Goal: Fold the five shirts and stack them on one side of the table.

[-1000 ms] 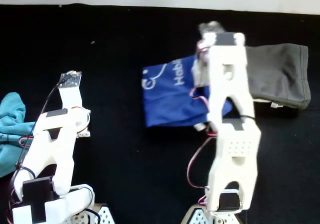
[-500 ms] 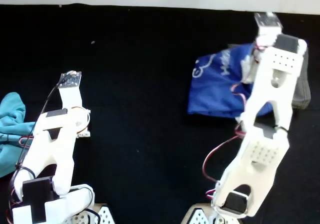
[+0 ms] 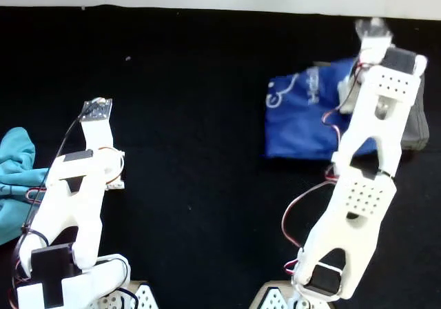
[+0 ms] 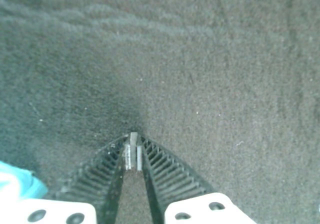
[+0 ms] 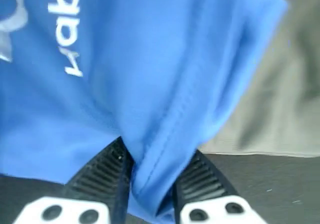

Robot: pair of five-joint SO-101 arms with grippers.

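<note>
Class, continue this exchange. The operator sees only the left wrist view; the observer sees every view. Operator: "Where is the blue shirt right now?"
Observer: The blue shirt is at the table's far right side.
Operator: Is anything beneath it?
Observer: Yes, a grey shirt lies partly under it.
Operator: What holds it?
Observer: The right tool is shut on the blue shirt's edge.
</note>
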